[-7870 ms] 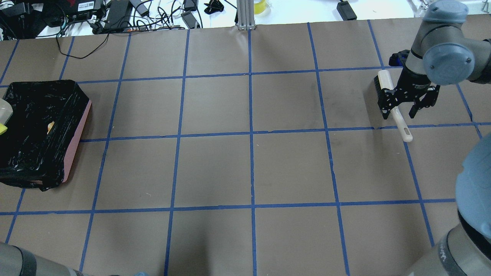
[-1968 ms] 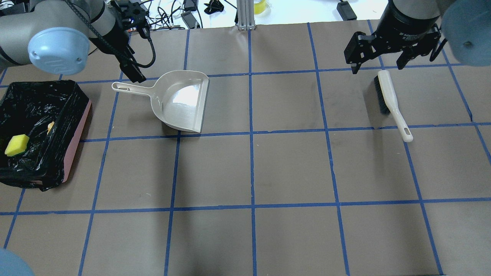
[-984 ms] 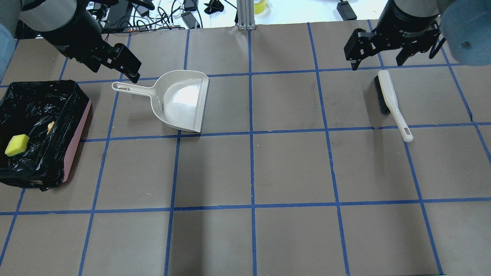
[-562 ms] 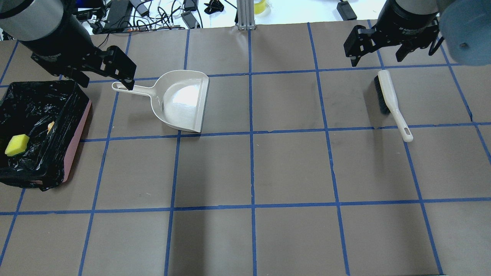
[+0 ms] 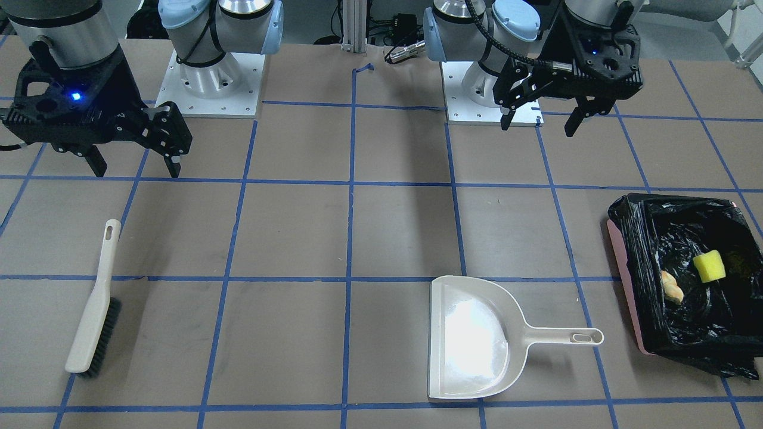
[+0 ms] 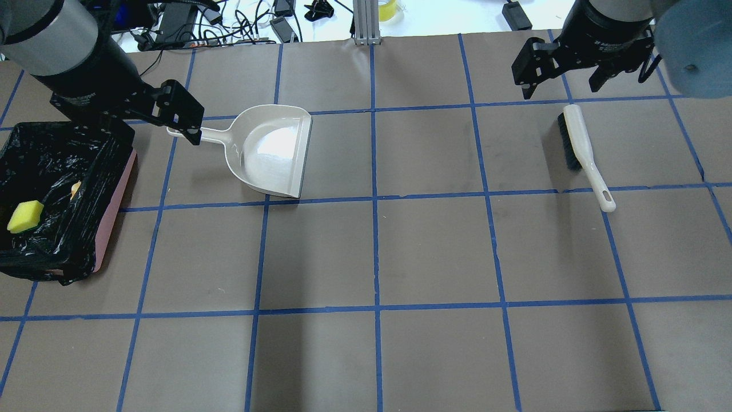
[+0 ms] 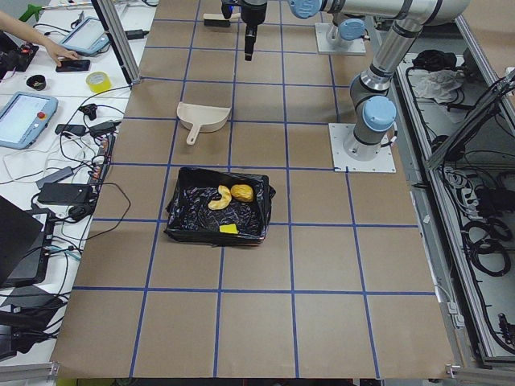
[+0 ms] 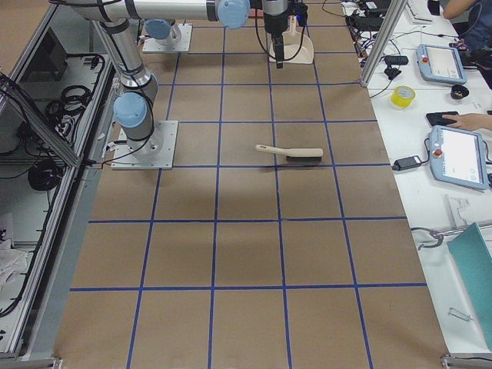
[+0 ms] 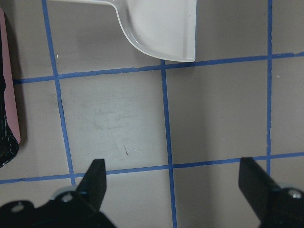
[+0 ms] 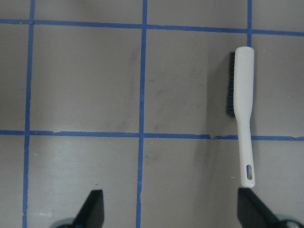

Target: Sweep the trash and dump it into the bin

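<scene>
Since the left gripper (image 5: 537, 127) hangs with its jaws spread wide and nothing between them, and the right gripper (image 5: 136, 171) is the same (wide, empty), neither arm has a hold on any tool. The left wrist view shows bare table (image 5: 393, 238) between the 2 fingers, with the pan's mouth at the top edge and the pink bin wall at the left edge.

Outward from there:
- Dustpan (image 5: 471, 339) lies flat and empty, handle pointing toward the bin (image 5: 625, 280).
- Brush (image 5: 92, 316) lies on its side at the other end of the table, near the right gripper and well apart from the pan.
- All 3 trash pieces are inside the bin: yellow sponge (image 5: 709, 266), bread crescent (image 5: 672, 288), potato lump (image 7: 242, 193). No piece shows on the table.

Judgement: sweep and dump look done. The arms are already clear of the table.

Risks:
1. In the overhead view 1 left finger overlaps the tip of the dustpan handle. The front view suggests the gripper is raised, well clear of the handle. A low sideways swing would clip the handle, and the pan, light plastic on smooth paper, would likely skid or spin.
2. The bin sits near that gripper, and the loose bag rim bulges over the wall. A finger snagging it could drag the liner or tip the bin — the pieces could spill back out.
3. If the right arm drops instead of staying up, it could knock the brush.
</scene>
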You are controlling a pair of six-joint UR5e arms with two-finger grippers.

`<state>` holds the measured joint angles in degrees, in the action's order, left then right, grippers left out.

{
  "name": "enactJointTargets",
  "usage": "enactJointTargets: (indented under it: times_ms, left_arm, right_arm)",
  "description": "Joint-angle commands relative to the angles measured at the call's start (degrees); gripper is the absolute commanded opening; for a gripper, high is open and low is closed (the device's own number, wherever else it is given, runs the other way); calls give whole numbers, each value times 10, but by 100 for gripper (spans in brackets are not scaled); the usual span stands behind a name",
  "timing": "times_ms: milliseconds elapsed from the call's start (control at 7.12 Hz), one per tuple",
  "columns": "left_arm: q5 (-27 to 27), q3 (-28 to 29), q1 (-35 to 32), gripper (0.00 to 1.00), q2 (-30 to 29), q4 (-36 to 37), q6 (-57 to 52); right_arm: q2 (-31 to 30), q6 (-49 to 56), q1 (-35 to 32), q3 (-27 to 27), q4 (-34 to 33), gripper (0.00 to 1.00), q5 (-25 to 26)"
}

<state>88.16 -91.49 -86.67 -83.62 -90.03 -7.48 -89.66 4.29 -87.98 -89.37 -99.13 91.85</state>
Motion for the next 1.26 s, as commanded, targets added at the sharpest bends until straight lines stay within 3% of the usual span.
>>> enactJointTargets:
  times_ms: [0, 1124]
  left_arm:
    - [-17, 5, -1, 100, 0, 5, 9]
    - [-17, 3, 26, 100, -11, 38, 30]
  right_arm:
    - [0, 0, 0, 1, 1, 100, 0]
    - [2, 0, -1, 1, -19, 100, -5]
